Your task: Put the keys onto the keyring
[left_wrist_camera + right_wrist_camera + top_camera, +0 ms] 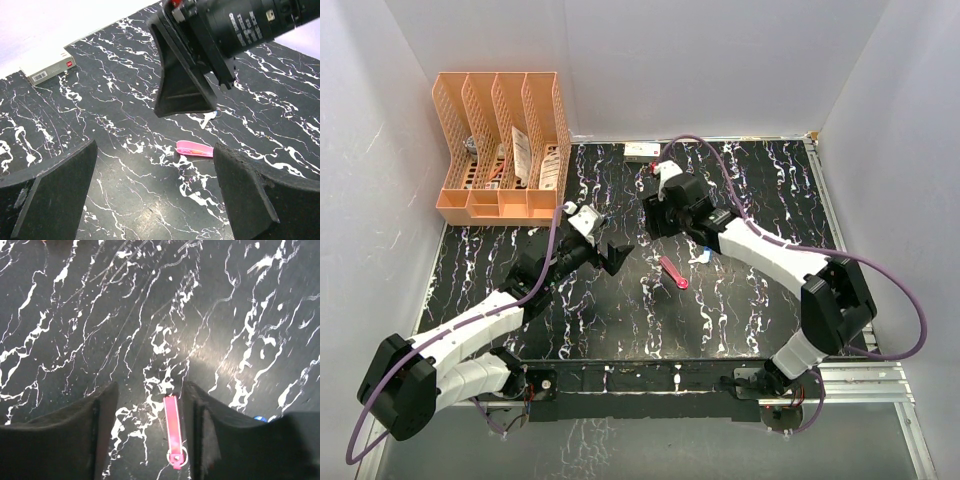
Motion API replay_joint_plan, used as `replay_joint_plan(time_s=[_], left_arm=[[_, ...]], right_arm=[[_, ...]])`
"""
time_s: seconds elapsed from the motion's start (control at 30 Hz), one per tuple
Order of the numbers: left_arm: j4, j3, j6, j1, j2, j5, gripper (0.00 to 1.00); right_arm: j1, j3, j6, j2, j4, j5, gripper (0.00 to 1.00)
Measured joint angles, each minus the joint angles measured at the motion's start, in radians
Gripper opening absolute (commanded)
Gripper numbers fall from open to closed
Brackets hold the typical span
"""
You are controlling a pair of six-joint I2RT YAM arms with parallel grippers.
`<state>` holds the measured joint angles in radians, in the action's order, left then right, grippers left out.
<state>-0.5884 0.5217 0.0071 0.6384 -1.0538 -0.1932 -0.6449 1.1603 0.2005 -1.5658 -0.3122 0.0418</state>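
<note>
Overhead, two robot arms reach across a black, white-veined bench (620,320). The right claw (150,390) hovers with its fingers partly apart, gripping nothing. Seen through the gap between those fingers, the keyring (172,427) (a narrow pink strap) lies flat on the bench below, its thin ring end toward the claw's wrist. Just outside one finger a blue key (259,418) peeks out. A whitish key (208,119) lies close to it, and both are apart from the keyring. The left claw (610,256) faces the right claw with fingers spread wide and empty. The keyring lies ahead of it, near the right claw.
</note>
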Motion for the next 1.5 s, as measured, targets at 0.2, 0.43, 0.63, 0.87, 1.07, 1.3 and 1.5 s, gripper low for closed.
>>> replay_joint_plan(time_s=[0.2, 0.43, 0.63, 0.87, 1.07, 1.3, 1.5], left_arm=[[0.000, 0.000, 0.000, 0.000, 0.000, -0.002, 0.99], [0.008, 0.000, 0.000, 0.000, 0.003, 0.000, 0.99], [0.013, 0.000, -0.001, 0.000, 0.008, 0.003, 0.99], [0.014, 0.000, -0.003, 0.000, 0.008, 0.003, 0.99], [0.014, 0.000, -0.003, 0.000, 0.008, 0.003, 0.99], [0.014, 0.000, -0.003, 0.000, 0.008, 0.005, 0.99], [0.014, 0.000, -0.003, 0.000, 0.012, 0.011, 0.99]], right_arm=[[0.002, 0.054, -0.011, -0.076, -0.032, -0.040, 0.61], [0.002, -0.054, -0.003, -0.143, -0.083, -0.060, 0.61], [0.002, -0.071, 0.004, -0.143, -0.076, -0.060, 0.61], [0.002, -0.094, 0.008, -0.143, -0.069, -0.060, 0.60], [0.002, -0.095, 0.009, -0.160, -0.056, -0.058, 0.58], [0.002, -0.095, 0.010, -0.203, -0.043, -0.048, 0.40], [0.002, -0.094, 0.011, -0.208, -0.045, -0.029, 0.10]])
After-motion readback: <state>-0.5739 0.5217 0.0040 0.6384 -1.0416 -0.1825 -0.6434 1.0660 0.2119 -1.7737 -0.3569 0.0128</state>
